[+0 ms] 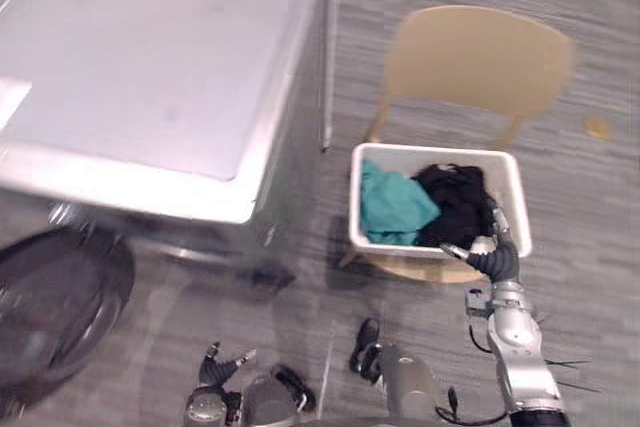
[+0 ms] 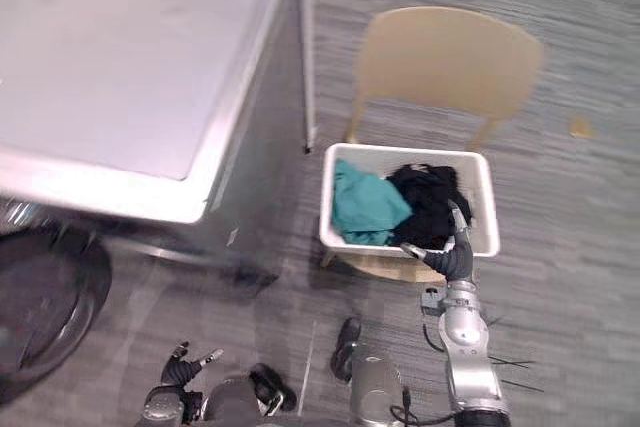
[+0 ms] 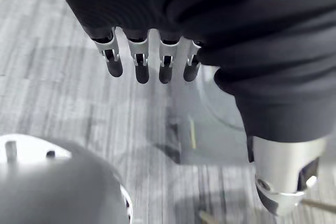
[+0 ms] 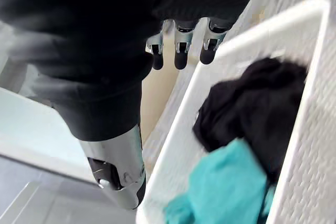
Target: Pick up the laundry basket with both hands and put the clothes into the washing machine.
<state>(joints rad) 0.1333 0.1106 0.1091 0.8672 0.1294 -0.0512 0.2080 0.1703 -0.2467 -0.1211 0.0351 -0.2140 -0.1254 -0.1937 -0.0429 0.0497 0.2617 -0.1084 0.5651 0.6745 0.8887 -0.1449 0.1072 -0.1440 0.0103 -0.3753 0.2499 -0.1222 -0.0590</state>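
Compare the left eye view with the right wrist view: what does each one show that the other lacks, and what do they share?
The left eye view adds the washing machine's dark round door and the left hand low near the floor. The right wrist view adds a close look along the right hand, fingers straight and holding nothing, beside the laundry basket rim. Shared: the white basket on the chair's seat, holding a teal garment and black clothes.

No readable text, no labels or numbers on washing machine (image 1: 150, 67), laundry basket (image 1: 430, 151), chair (image 1: 480, 57)
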